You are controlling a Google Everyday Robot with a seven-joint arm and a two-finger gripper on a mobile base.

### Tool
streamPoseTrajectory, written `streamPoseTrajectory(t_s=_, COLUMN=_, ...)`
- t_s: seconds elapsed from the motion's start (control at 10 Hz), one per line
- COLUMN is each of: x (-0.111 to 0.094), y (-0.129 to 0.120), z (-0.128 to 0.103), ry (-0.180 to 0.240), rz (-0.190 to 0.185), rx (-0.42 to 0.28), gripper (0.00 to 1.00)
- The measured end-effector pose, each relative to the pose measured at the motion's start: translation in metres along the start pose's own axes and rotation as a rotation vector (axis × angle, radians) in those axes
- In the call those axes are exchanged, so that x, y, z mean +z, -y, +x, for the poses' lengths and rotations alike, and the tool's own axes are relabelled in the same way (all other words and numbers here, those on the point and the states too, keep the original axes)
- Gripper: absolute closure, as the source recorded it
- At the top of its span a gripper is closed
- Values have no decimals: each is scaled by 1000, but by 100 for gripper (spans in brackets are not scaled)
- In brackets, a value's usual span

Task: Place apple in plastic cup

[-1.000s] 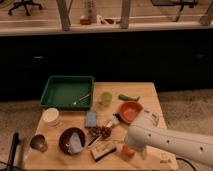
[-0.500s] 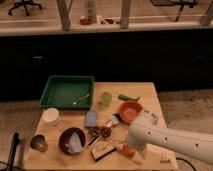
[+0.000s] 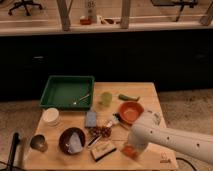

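The apple (image 3: 128,152), small and orange-red, lies near the table's front edge, partly covered by my arm. My white arm reaches in from the lower right, and the gripper (image 3: 131,145) is at its end, right over the apple and mostly hidden by the wrist. The plastic cup (image 3: 106,98), pale green and upright, stands at the back middle of the table, well away from the gripper. The wider orange bowl (image 3: 131,112) sits between the cup and the arm.
A green tray (image 3: 55,87) with a utensil is at the back left. A white cup (image 3: 50,116), a metal cup (image 3: 38,143), a dark bowl (image 3: 64,136), a blue packet (image 3: 91,118), a snack bag (image 3: 101,131) and a bar (image 3: 102,149) crowd the front left.
The arm's end has come down and slightly forward onto the apple. The other things on the table have not moved.
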Motion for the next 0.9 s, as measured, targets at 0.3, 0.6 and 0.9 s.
streamPoseTrajectory(t_s=0.3, x=-8, y=-1, z=4, ry=-7, rz=6, rx=-23, gripper=99)
streamPoseTrajectory(t_s=0.6, x=-27, y=2, z=5, ry=-25, rz=17, rx=-38, gripper=100)
streamPoseTrajectory(t_s=0.9, x=-49, y=1, z=11, ry=-52, rz=29, rx=-32, gripper=100)
